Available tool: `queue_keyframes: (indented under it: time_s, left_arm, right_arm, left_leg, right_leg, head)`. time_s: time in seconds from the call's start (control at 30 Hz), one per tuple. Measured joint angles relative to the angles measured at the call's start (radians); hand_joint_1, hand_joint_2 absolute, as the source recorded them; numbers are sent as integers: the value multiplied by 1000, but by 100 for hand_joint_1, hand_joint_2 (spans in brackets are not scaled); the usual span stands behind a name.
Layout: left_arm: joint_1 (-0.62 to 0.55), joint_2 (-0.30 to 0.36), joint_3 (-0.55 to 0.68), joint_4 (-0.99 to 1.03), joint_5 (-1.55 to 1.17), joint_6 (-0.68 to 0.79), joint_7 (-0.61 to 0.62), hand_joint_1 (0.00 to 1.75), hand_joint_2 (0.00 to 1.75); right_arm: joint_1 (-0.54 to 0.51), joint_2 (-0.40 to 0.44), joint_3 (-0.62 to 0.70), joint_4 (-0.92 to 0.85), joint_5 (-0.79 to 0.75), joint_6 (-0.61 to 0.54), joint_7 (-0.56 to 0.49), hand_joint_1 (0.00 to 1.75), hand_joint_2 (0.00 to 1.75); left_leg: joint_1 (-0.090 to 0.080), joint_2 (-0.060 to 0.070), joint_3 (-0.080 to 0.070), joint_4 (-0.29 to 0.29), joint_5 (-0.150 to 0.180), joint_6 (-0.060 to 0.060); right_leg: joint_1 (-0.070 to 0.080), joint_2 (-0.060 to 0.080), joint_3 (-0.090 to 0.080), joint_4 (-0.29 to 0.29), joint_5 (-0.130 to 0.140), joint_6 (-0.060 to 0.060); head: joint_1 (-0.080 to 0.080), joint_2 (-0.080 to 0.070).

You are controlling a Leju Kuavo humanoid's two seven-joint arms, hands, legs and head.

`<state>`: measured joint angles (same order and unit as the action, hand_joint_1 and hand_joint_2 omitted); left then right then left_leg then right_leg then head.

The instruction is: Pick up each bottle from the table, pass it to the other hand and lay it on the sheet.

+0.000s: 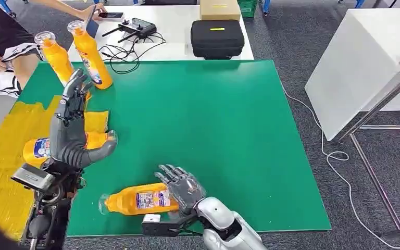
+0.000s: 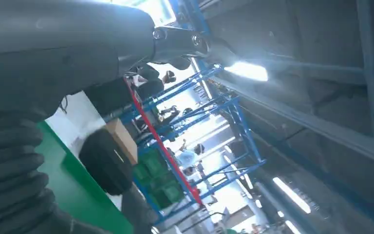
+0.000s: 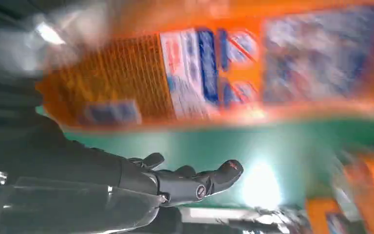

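Observation:
An orange bottle [image 1: 135,200] lies on its side on the green table [image 1: 213,130] near the front edge, cap to the left. My right hand [image 1: 183,186] rests at its base end, fingers spread and straight. In the right wrist view the blurred bottle [image 3: 214,68] is close, and the dark fingers [image 3: 195,183] stretch out apart from it. My left hand [image 1: 75,125] is raised over the yellow sheet [image 1: 2,161], open, fingers pointing up. It partly hides a second bottle [image 1: 39,149] lying on the sheet. Two more bottles [image 1: 56,54] [image 1: 91,52] stand at the table's back left.
A person [image 1: 0,47] sits at the back left, near the standing bottles. On the white table behind are a black case [image 1: 217,37], a cardboard box [image 1: 220,9], and a controller [image 1: 138,26] with cables. Another white table [image 1: 364,57] stands to the right.

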<state>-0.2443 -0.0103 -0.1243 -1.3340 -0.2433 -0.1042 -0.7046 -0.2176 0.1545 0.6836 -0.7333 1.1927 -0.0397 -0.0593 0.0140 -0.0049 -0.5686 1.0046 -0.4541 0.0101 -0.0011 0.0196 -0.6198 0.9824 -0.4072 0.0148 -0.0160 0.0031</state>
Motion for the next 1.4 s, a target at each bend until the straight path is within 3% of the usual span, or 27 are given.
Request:
queue_keyframes:
  time_s: [0.23, 0.27, 0.3, 0.67, 0.97, 1.17, 1.3, 1.4]
  left_arm:
    - [8, -24, 15, -4, 19, -14, 0, 0, 175]
    - [8, -27, 16, -4, 18, -16, 0, 0, 175]
    - [8, -31, 16, -4, 12, -19, 0, 0, 175]
    - [1, -69, 12, -5, -42, -24, 0, 0, 175]
    - [27, -81, 18, -23, -61, -26, 0, 0, 175]
    - [74, -102, 59, -52, -71, -43, 33, 0, 175]
    - [87, -115, 69, -57, -72, -45, 39, 0, 175]
    - [93, -121, 70, -64, -72, -61, 48, 0, 175]
  right_arm:
    - [-30, 13, 14, 96, 46, -7, 99, 0, 175]
    - [-36, 15, 14, 105, 47, -1, 109, 52, 175]
    - [-42, 17, 14, 115, 47, 8, 118, 173, 175]
    - [-100, 38, -5, 231, 71, 42, 169, 175, 175]
    - [-102, 42, -82, 250, 46, -139, 175, 175, 175]
    - [-63, 44, -274, 162, -180, -422, 14, 175, 175]
    - [-38, 49, -383, 67, -242, -458, -46, 175, 175]
    - [-5, 58, -441, -3, -322, -554, -139, 175, 175]
  left_leg:
    - [0, 0, 2, 0, 0, 0]
    - [0, 0, 3, 0, 0, 0]
    - [0, 0, 5, 0, -1, 0]
    - [0, 1, 17, 0, 0, 0]
    - [-1, -1, 16, 0, 1, 1]
    - [-1, -2, 8, 0, 1, 1]
    - [-1, -2, 7, 0, 1, 1]
    - [-1, -2, 4, 0, 1, 1]
  right_leg:
    - [0, 0, 1, 0, 0, 0]
    - [0, 0, 2, -1, 0, 0]
    - [0, 1, 4, -1, 0, 0]
    - [0, 1, 16, -2, 0, 0]
    - [0, -1, 17, -1, 1, 0]
    - [0, -1, 10, -1, 1, 1]
    - [0, -1, 9, -1, 1, 1]
    - [0, -1, 5, -1, 1, 1]
  head:
    - [0, 0]
    - [0, 0]
    - [0, 0]
    - [0, 0]
    - [0, 0]
    - [0, 0]
    - [0, 0]
    - [0, 0]
